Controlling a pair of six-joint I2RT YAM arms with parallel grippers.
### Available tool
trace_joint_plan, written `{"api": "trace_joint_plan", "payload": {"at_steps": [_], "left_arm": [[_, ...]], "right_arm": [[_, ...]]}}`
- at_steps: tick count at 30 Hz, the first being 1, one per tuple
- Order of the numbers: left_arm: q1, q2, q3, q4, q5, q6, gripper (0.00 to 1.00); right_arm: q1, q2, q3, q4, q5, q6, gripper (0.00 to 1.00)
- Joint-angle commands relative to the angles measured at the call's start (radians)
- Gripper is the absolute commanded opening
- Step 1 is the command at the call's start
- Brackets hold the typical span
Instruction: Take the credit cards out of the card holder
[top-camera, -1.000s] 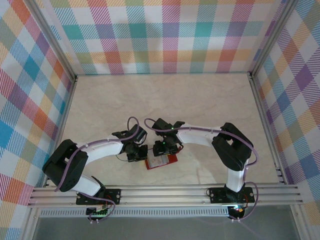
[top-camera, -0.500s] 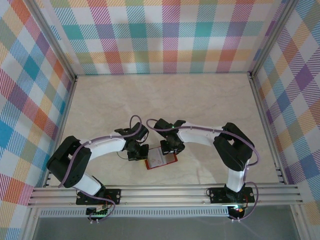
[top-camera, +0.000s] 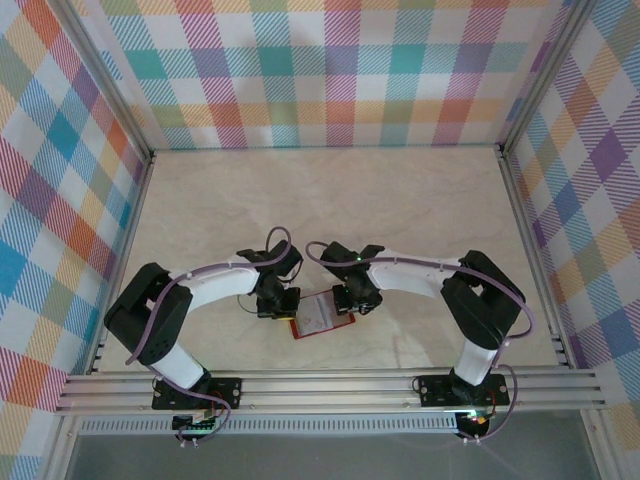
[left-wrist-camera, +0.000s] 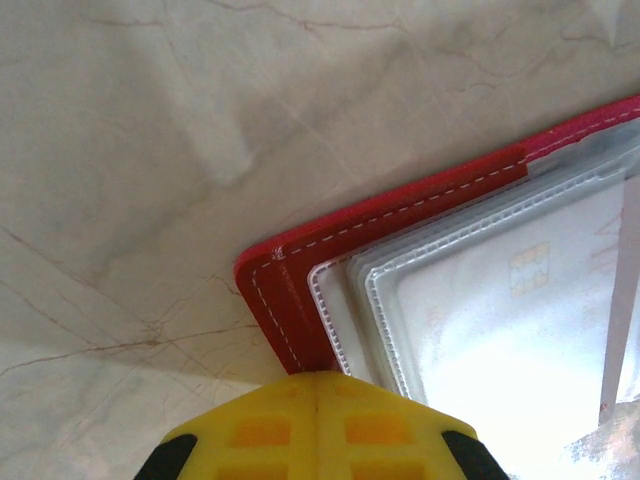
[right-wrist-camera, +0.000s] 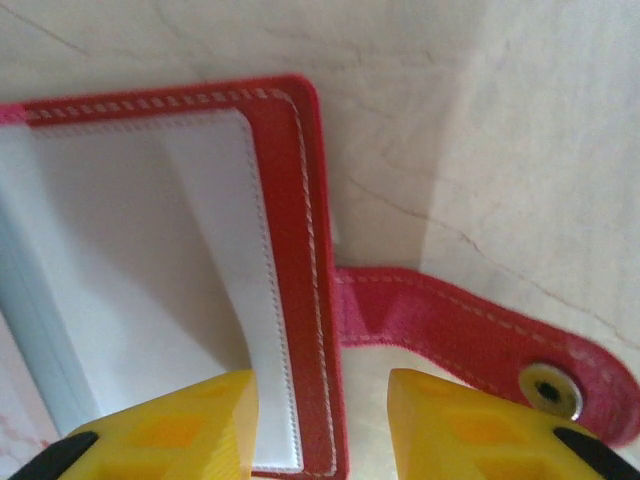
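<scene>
With the holder (top-camera: 322, 315) lying open on the table (top-camera: 400, 220) near the front edge, between the two arms, work is at the early bracing-and-gripping step; no cards (left-wrist-camera: 520, 330) are out yet. L gripper (left-wrist-camera: 318, 420) has its jaws pressed together, tips parked at the holder's red corner, prob. pinning it down. R gripper (right-wrist-camera: 320, 420) has jaws spread, straddling the opposite red edge beside the tab (right-wrist-camera: 470, 335) w/o pinching it. Cards sit inside the clear pockets (left-wrist-camera: 345, 300), one showing a chip (left-wrist-camera: 528, 268) thru the plastic. Next move, I'd judge: R jaws need to get hold of a card edge, not the red cover, then slide it out along the pocket opening while L pins the holder against dragging. Thin cards + slick plastic mean a shallow, careful pinch
</scene>
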Motion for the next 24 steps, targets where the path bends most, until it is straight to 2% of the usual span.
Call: {"api": "trace_joint_plan", "payload": {"at_steps": [1, 10, 17, 20, 24], "left_arm": [[0.002, 0.050, 0.016, 0.131, -0.066, 0.029, 0.04], [0.002, 0.042, 0.037, 0.124, -0.059, 0.029, 0.05], [0.002, -0.027, 0.036, 0.078, -0.078, 0.019, 0.05], [0.002, -0.060, 0.042, 0.060, -0.073, 0.014, 0.05], [0.002, -0.080, 0.055, 0.054, -0.047, 0.004, 0.05]], "right_arm": [[0.000, -0.042, -0.049, 0.005, -0.040, 0.044, 0.41], [0.001, -0.103, -0.128, 0.037, -0.095, 0.083, 0.38], [0.003, -0.184, -0.077, -0.056, -0.013, 0.083, 0.40], [0.003, -0.204, -0.054, -0.025, -0.055, 0.084, 0.40], [0.000, -0.205, -0.056, 0.112, -0.166, 0.105, 0.39]]}}
